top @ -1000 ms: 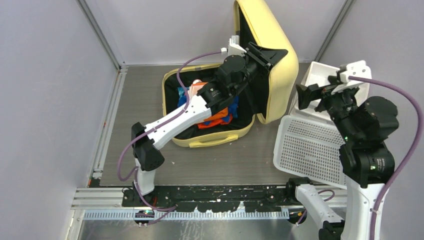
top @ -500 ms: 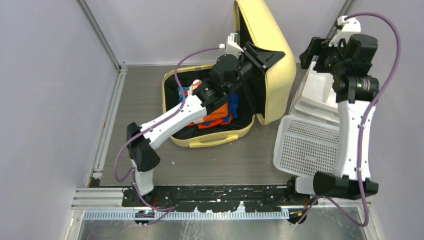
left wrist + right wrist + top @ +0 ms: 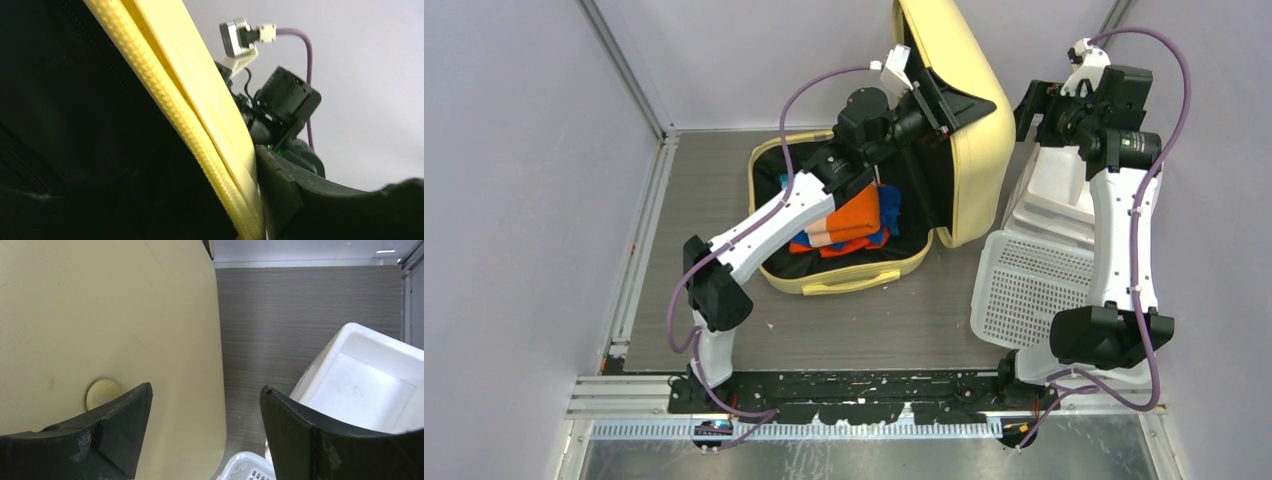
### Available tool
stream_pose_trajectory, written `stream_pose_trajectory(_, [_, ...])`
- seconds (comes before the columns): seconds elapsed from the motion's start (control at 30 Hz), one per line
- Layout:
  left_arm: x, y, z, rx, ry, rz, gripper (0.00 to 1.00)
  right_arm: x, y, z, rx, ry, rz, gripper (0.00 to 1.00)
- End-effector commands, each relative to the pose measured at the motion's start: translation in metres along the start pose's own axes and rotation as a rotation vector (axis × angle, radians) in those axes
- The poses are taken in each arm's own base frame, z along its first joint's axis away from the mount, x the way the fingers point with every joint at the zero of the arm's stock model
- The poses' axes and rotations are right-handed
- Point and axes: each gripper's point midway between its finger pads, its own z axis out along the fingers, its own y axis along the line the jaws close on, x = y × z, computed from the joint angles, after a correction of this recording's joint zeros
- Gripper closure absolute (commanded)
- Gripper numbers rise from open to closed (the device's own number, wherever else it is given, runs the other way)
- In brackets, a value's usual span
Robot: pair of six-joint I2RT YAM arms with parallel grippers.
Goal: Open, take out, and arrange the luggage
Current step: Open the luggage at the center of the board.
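Black lining [image 3: 75, 125] filled the left part of the left wrist view and only one finger [image 3: 280, 195] of the left end effector [image 3: 939, 100] showed by the lid rim, so couldn't tell its grip. Right end effector [image 3: 206, 390] gaped wide, empty. Yellow luggage [image 3: 979, 130] sat far-middle on the desk [image 3: 874, 320], base flat, lid upright at its right, lining facing left, hinge running near-to-far.

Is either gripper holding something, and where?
The left gripper is at the lid rim of the pale yellow hard-shell suitcase; whether it grips cannot be told. The right gripper holds nothing.
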Motion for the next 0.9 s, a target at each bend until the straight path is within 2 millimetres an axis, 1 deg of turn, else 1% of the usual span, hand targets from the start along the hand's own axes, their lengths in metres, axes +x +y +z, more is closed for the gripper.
stream_pose_trajectory(0.0, [0.033, 0.004, -0.005, 0.053, 0.181, 0.13, 0.29, -0.011, 0.011, 0.005, -0.075, -0.021, 0.025, 0.17])
stream_pose_trajectory(0.03, [0.032, 0.002, -0.007, 0.07, 0.189, 0.149, 0.26, -0.011, 0.009, 0.007, -0.074, -0.019, 0.034, 0.16])
stream_pose_trajectory(0.17, [0.026, 0.002, -0.016, 0.094, 0.226, 0.219, 0.22, -0.008, 0.001, 0.013, -0.078, -0.007, 0.055, 0.16])
stream_pose_trajectory(0.23, [0.024, 0.006, -0.023, 0.086, 0.251, 0.251, 0.21, -0.007, -0.002, 0.016, -0.082, -0.001, 0.06, 0.16])
stream_pose_trajectory(0.37, [0.018, 0.021, -0.039, 0.037, 0.283, 0.302, 0.2, -0.004, -0.006, 0.021, -0.093, 0.011, 0.071, 0.16])
stream_pose_trajectory(0.47, [0.011, 0.028, -0.052, 0.011, 0.291, 0.344, 0.19, -0.003, -0.006, 0.024, -0.106, 0.016, 0.076, 0.15])
stream_pose_trajectory(0.57, [0.004, 0.028, -0.06, 0.009, 0.287, 0.38, 0.16, -0.003, -0.004, 0.027, -0.125, 0.017, 0.085, 0.15])
stream_pose_trajectory(0.63, [0.003, 0.024, -0.058, 0.031, 0.284, 0.38, 0.15, -0.004, -0.003, 0.028, -0.132, 0.015, 0.092, 0.15])
stream_pose_trajectory(0.67, [0.004, 0.021, -0.054, 0.046, 0.292, 0.367, 0.15, -0.004, -0.003, 0.029, -0.132, 0.014, 0.095, 0.15])
stream_pose_trajectory(0.7, [0.005, 0.022, -0.05, 0.048, 0.3, 0.349, 0.17, -0.005, -0.003, 0.029, -0.131, 0.012, 0.096, 0.15])
stream_pose_trajectory(0.8, [0.006, 0.006, -0.036, 0.115, 0.325, 0.288, 0.2, -0.006, -0.003, 0.027, -0.127, 0.008, 0.094, 0.14])
stream_pose_trajectory(0.83, [0.007, 0.0, -0.032, 0.148, 0.336, 0.267, 0.19, -0.006, -0.004, 0.027, -0.125, 0.009, 0.092, 0.12])
stream_pose_trajectory(0.87, [0.007, -0.011, -0.029, 0.194, 0.34, 0.257, 0.17, -0.005, -0.004, 0.027, -0.123, 0.011, 0.089, 0.11])
